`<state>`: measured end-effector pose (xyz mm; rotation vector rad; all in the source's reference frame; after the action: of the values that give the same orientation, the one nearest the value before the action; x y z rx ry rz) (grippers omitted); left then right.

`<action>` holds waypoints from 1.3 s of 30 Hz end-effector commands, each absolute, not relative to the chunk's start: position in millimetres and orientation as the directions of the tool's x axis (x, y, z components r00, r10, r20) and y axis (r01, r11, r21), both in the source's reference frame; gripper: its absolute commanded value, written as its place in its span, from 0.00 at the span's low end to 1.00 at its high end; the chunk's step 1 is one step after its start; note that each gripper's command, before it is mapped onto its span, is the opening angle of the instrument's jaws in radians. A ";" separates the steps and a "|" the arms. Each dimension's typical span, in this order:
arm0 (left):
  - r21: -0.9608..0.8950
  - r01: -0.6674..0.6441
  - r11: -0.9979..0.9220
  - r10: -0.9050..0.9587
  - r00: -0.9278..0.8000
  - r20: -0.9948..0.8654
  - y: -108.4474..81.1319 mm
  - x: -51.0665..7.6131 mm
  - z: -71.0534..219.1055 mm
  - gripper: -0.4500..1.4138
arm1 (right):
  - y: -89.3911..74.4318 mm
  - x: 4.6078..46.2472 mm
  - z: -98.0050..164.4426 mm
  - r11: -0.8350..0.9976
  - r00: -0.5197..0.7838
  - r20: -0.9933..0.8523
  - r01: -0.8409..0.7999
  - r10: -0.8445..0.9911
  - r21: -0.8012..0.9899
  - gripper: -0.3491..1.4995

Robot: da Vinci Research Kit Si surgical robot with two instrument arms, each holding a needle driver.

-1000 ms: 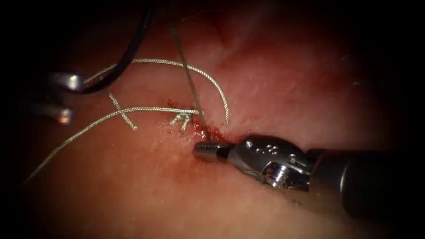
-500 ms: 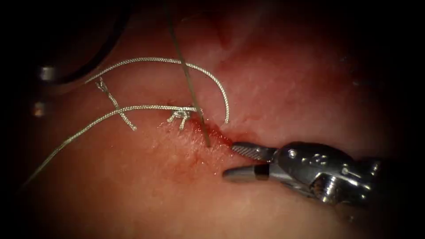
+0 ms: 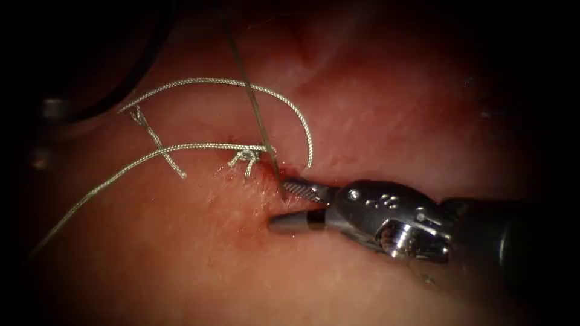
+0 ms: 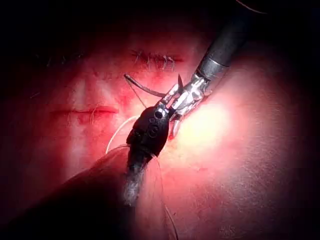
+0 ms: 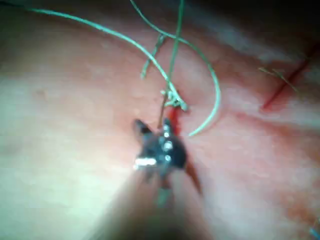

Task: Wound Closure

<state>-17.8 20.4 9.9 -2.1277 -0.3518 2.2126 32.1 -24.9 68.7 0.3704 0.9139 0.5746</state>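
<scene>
Nearest, the right tool (image 3: 289, 205) lies low over the tissue (image 3: 181, 265), coming in from the tissue's right edge. Its jaws stand well apart and hold nothing: the ribbed upper one points at the foot of a thin, taut strand (image 3: 257, 118), the smooth lower one rests just off the wet surface. Whether the strand sits fully between the jaws or only touches the upper tip is hard to tell. In the right wrist view the right tool is a blur just beside the knot.

Just beyond its tips, a patch of red fluid (image 3: 293, 181) marks the cut. At the cut's left end sits one knot (image 3: 248, 158). Four runs of thread can be counted:
- the taut strand, which climbs out of view toward the far edge
- one arc (image 3: 290, 108) curling over the right side
- one long strand (image 3: 121, 172) running off to the near left
- one short frayed cut end (image 3: 158, 143)

Farther off, at the left edge, the left tool (image 3: 48, 130) is nearly lost in shadow; what it holds cannot be made out. A dark curved shape (image 3: 148, 63) sweeps up from it, and whether that is the needle cannot be told.
</scene>
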 end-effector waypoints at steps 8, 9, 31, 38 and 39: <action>-0.197 0.125 -0.972 0.193 -0.046 -0.980 20.3 -18.4 10.3 0.00 | -24.0 34.5 71.1 0.808 0.484 -0.648 -0.309 0.588 0.502 0.00; -0.197 0.125 -0.972 0.193 -0.046 -0.980 20.3 -18.4 10.3 0.00 | -24.1 34.4 71.1 0.808 0.485 -0.649 -0.305 0.587 0.504 0.00; -0.272 0.050 -0.961 0.265 -0.116 -0.957 20.2 -19.8 18.8 0.00 | -33.9 28.8 51.4 0.801 0.505 -0.650 -0.154 0.567 0.579 0.00; -0.283 0.026 -0.959 0.277 -0.132 -0.952 20.8 -18.8 18.7 0.00 | -35.8 31.4 47.2 0.793 0.474 -0.676 -0.084 0.565 0.604 0.00; -0.292 0.018 -0.956 0.287 -0.137 -0.948 21.0 -18.3 18.6 0.00 | -35.6 31.9 47.4 0.790 0.469 -0.681 -0.063 0.563 0.610 0.04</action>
<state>-17.5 21.1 17.9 -1.9209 -0.3433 2.2189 31.0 -35.3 46.7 0.5562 1.0202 0.4082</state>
